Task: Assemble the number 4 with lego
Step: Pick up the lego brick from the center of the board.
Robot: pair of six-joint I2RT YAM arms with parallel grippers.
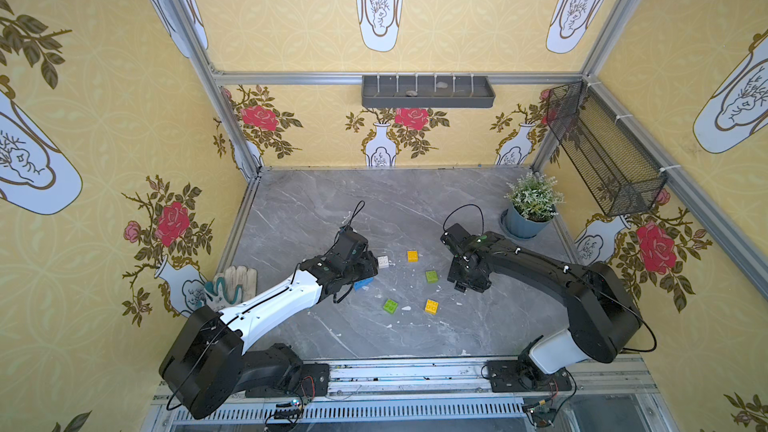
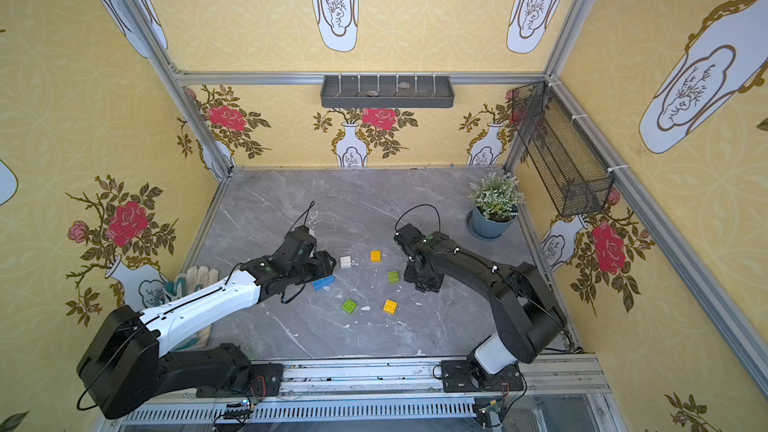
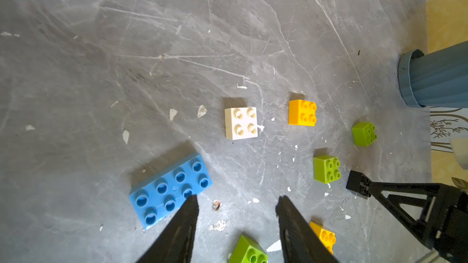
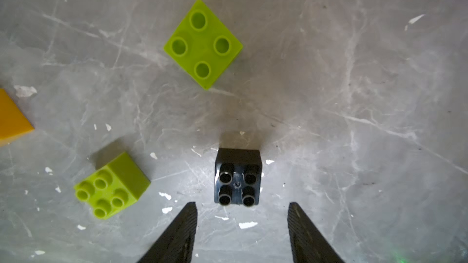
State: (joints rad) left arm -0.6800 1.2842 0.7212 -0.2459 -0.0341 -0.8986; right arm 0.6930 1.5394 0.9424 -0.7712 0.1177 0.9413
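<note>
Grey marble-look tabletop (image 1: 316, 209): left gripper (image 3: 235, 203) hangs parted and empty, one fingertip (image 3: 188, 211) at the long blue studded plastic brick (image 3: 171, 191); right gripper (image 4: 241, 206) hangs parted and empty, small black studded brick (image 4: 238, 177) just ahead. Yellow, green and white lego (image 3: 241, 123) lies loose nearby, nothing joined, so the number 4 is unstarted; judged step is first pick, needing jaws squared across one brick. Grey wall tray (image 1: 428, 102) holds two pebble-like bits; blue pot (image 1: 523, 226) a plant.

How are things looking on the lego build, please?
Left gripper open, empty, by blue brick. Right gripper open, empty, at black brick. Lego all separate; no 4 yet. Plant pot well aside.
</note>
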